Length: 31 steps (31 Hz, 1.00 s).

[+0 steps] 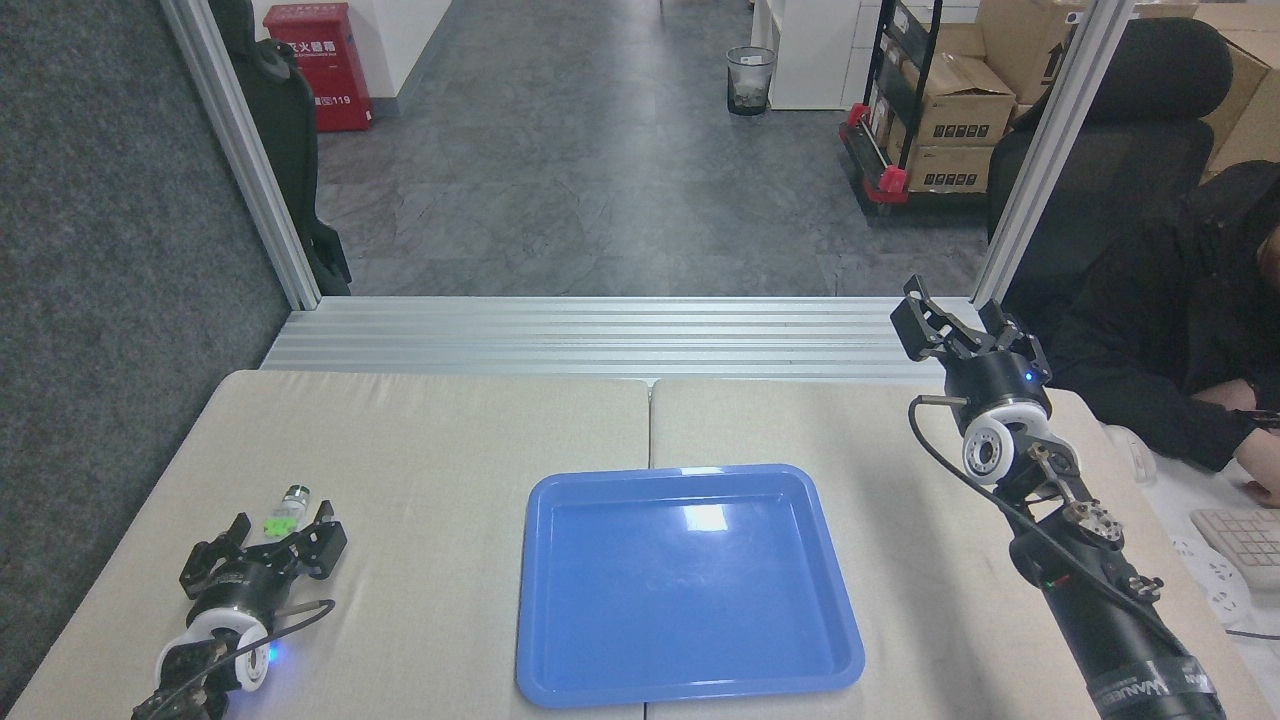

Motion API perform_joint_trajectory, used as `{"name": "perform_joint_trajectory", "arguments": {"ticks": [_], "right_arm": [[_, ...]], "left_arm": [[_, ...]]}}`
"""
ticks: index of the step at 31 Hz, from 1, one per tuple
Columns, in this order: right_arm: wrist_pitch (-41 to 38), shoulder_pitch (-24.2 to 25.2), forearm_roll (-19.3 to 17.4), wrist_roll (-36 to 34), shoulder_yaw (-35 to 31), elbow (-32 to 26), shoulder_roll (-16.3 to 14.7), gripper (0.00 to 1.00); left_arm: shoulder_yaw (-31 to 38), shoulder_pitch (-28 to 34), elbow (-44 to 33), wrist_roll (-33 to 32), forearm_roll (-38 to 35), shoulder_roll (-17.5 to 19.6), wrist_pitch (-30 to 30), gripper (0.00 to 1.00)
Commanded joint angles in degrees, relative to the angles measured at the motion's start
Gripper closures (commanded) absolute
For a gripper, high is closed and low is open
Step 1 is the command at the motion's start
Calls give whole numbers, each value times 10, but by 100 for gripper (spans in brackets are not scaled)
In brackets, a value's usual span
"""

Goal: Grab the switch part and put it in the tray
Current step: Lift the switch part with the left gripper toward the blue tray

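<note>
The left tool [265, 545], spread open, is hovering just near of the switch part [285, 511], needing centred jaws before clenching.

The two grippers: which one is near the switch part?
The left gripper, low at the table's left, open just in front of the switch part; the right gripper is raised far off.

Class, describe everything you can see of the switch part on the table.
The switch part is tiny, with a pale body, a bright green tab and a dark metal-ringed round end pointing away from the robot. It lies on the beige table, left of the blue tray, just beyond the open left gripper; contact cannot be told.
</note>
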Motion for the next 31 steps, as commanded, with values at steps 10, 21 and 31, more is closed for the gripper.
{"name": "perform_joint_trajectory", "arguments": {"ticks": [10, 21, 31], "right_arm": [[0, 0, 0, 0, 0, 0, 0, 1], [0, 0, 0, 0, 0, 0, 0, 1], [0, 0, 0, 0, 0, 0, 0, 1]], "left_arm": [[-66, 13, 29, 25, 1, 12, 1, 67], [-57, 16, -66, 28, 10, 14, -5, 100], [6, 60, -355, -49, 46, 15, -105, 100]]}}
